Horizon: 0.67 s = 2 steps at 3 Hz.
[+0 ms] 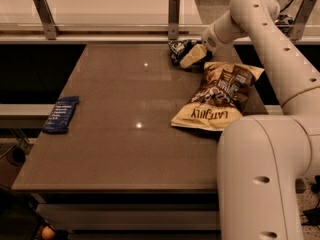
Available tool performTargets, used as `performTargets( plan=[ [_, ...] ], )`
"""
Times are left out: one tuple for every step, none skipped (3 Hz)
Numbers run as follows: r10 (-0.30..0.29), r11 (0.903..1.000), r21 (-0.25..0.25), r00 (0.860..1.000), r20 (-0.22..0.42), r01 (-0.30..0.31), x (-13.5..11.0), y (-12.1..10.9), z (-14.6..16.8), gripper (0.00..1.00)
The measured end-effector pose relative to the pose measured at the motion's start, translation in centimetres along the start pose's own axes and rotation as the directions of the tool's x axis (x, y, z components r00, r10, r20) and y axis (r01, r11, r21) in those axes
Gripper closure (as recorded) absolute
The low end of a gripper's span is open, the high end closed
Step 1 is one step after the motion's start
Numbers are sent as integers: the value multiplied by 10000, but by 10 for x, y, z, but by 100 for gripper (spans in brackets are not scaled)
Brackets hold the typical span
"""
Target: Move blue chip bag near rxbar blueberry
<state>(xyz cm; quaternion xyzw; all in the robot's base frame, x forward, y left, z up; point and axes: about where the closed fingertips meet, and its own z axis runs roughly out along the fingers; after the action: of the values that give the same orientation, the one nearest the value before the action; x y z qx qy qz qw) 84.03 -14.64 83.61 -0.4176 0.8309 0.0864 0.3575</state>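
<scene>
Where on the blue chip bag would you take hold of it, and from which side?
Probably its crumpled edge beside the gripper, from above. The blue chip bag lies low at the table's far edge, with the tan chip bag close in front, so a sideways approach looks cramped.

You have a smooth, semi-glossy counter (125, 149) showing small light spots. At its far edge your gripper (192, 56), matt cream plastic, meets the wrinkled, shiny foil of the blue chip bag (177, 48); the rxbar blueberry (60, 114) wrapper looks flat and smooth.
</scene>
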Motion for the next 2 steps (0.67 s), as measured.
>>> performTargets(
  plan=[
    [-16, 10000, -77, 10000, -69, 16, 1, 1, 1, 40],
    [-21, 9999, -138, 10000, -97, 20, 1, 3, 6, 64]
  ],
)
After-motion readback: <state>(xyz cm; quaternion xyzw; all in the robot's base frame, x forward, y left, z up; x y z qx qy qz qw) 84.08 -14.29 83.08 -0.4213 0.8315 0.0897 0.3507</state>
